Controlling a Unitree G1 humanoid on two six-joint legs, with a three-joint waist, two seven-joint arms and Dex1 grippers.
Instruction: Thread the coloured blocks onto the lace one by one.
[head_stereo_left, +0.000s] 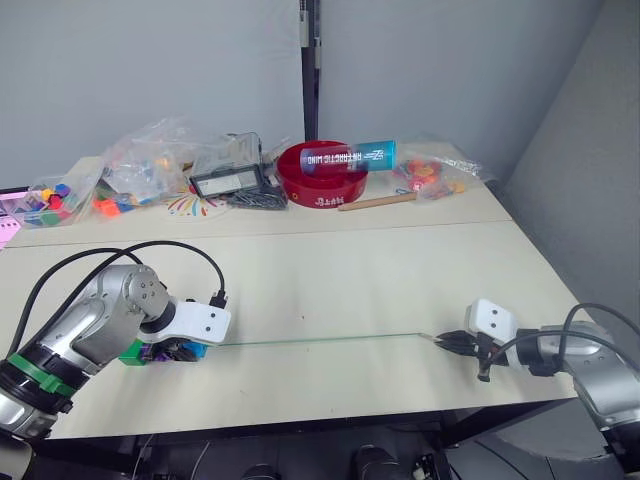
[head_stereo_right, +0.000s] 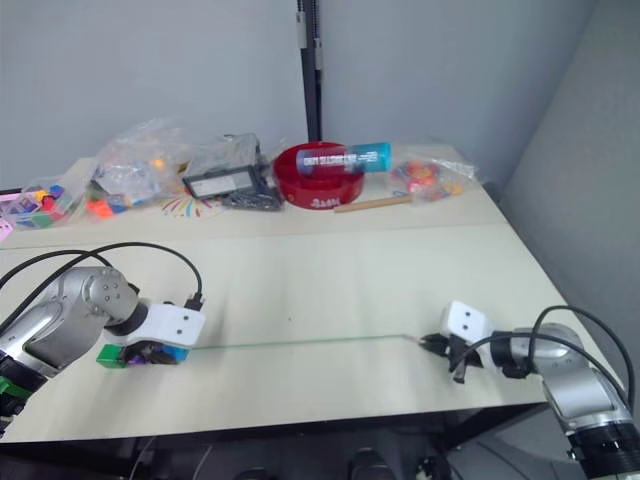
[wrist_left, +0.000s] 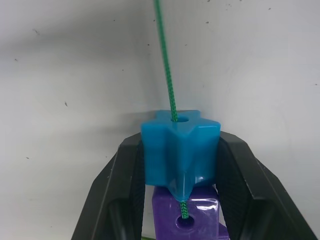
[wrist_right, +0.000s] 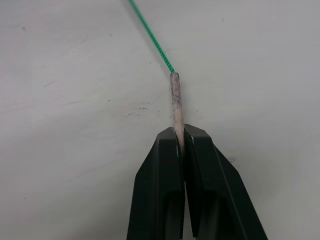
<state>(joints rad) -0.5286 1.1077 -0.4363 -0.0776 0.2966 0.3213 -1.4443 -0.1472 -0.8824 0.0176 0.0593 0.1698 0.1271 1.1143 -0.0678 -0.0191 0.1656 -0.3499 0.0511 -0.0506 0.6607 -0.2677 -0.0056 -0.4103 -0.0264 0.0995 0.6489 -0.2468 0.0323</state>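
In the eye views, the thin green lace (head_stereo_left: 320, 340) runs taut and straight across the pale tabletop (head_stereo_left: 330, 270), between the left gripper (head_stereo_left: 180, 350) at one end and the right gripper (head_stereo_left: 462, 343) at the other. A dark green block (head_stereo_left: 131, 352) sits just behind the left gripper, touching the row of threaded pieces.

In the left wrist view, the left gripper (wrist_left: 180, 165) is clenched on a sky-blue plastic block with a notched, star-like outline (wrist_left: 180, 150); the lace passes through its hole and on into a purple plastic block (wrist_left: 187, 220) touching it from behind. The blocks look light, hard and smooth, so a side squeeze across flat faces suits them, keeping the hole clear.

In the right wrist view, the right gripper (wrist_right: 181, 137) is pinched tight on the stiff pale needle-like tip (wrist_right: 175, 100) of the lace. The cord itself looks limp and slippery, so the rigid tip is probably the only sensible place to hold it.
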